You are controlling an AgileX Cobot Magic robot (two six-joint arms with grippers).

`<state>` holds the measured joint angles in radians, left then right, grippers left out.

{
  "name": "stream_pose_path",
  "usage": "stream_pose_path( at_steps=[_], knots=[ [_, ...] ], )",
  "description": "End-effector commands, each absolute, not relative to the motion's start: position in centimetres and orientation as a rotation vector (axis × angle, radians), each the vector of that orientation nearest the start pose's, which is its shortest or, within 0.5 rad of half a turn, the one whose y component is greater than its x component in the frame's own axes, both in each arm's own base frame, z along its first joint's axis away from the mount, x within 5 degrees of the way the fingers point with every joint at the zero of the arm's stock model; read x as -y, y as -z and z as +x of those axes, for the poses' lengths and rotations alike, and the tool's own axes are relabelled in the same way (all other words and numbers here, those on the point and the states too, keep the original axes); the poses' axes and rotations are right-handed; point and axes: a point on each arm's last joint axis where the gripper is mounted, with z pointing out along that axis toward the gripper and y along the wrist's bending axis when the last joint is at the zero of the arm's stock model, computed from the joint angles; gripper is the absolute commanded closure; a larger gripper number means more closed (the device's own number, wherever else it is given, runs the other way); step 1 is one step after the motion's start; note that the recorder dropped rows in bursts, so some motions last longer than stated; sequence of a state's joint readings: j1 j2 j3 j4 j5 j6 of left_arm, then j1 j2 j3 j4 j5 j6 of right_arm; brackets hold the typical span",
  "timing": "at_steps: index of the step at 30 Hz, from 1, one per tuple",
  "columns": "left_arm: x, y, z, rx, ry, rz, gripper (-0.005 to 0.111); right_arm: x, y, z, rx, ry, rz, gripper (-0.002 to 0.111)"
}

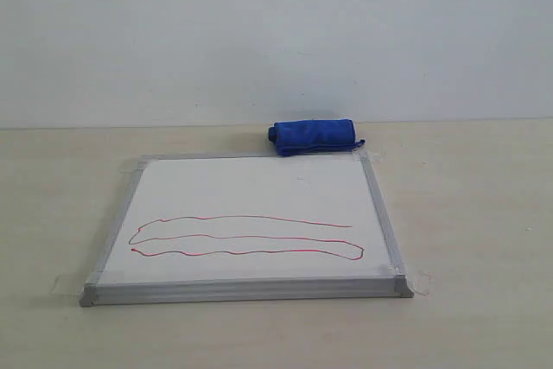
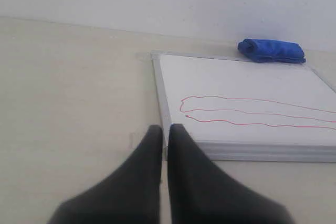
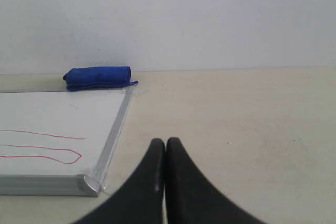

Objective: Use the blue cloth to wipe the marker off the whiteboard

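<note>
Beige tabletop, white wall. On the whiteboard, marker squiggle untouched; blue cloth at far frame. Both left gripper and right gripper: fingers together, empty. Next, likely: open, fetch cloth.

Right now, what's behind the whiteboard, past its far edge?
The rolled blue cloth lies on the table just beyond the far frame of the whiteboard, toward its right corner. Whether it touches the frame is unclear; the tabletop beneath it is covered.
</note>
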<state>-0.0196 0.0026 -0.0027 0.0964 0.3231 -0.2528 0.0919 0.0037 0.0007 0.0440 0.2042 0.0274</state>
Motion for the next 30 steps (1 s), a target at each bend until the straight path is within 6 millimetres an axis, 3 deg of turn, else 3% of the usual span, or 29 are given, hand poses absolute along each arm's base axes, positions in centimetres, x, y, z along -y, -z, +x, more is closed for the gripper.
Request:
stream_pose_path(
  at_steps=[1,12,14,15,18,19,21,22,24,25,26,27,30],
  knots=[
    [-0.2,-18.5,5.4,-1.791,0.111,-0.155,0.103,-0.6,-19.5,5.6,-1.683,-0.123,-0.027,0.108],
    [-0.2,-18.5,5.4,-1.791,0.111,-0.155,0.103,-0.3,-24.0,5.0,-1.185,-0.224,0.065,0.108],
    [-0.2,-18.5,5.4,-1.791,0.111,-0.155,0.103,0.1,-25.4,4.3,-1.003,-0.297,0.131,0.108],
    [-0.2,-18.5,5.4,-1.791,0.111,-0.155,0.103,0.4,-26.7,3.2,-0.800,-0.477,0.215,0.108],
    [-0.2,-18.5,5.4,-1.791,0.111,-0.155,0.103,0.5,-27.5,2.4,-0.673,-0.593,0.235,0.108],
    [-0.2,-18.5,5.4,-1.791,0.111,-0.155,0.103,0.5,-27.8,2.4,-0.678,-0.577,0.229,0.108],
    [-0.2,-18.5,5.4,-1.791,0.111,-0.155,0.103,0.3,-30.9,1.9,-0.750,-0.509,0.199,0.108],
    [-0.2,-18.5,5.4,-1.791,0.111,-0.155,0.103,0.2,-33.6,2.1,-0.867,-0.455,0.180,0.108],
    [-0.2,-18.5,5.4,-1.791,0.111,-0.155,0.103,-0.1,-36.1,3.2,-0.996,-0.427,0.172,0.108],
    [-0.2,-18.5,5.4,-1.791,0.111,-0.155,0.103,-0.2,-36.8,4.2,-1.080,-0.403,0.165,0.108],
    [-0.2,-18.5,5.4,-1.791,0.111,-0.155,0.103,-0.6,-38.5,6.4,-1.259,-0.363,0.150,0.108],
    [-0.2,-18.5,5.4,-1.791,0.111,-0.155,0.103,-0.8,-38.9,7.5,-1.336,-0.348,0.143,0.108],
    [-0.2,-18.5,5.4,-1.791,0.111,-0.155,0.103,-1.6,-39.1,13.4,-1.759,-0.274,0.099,0.108]
  ],
)
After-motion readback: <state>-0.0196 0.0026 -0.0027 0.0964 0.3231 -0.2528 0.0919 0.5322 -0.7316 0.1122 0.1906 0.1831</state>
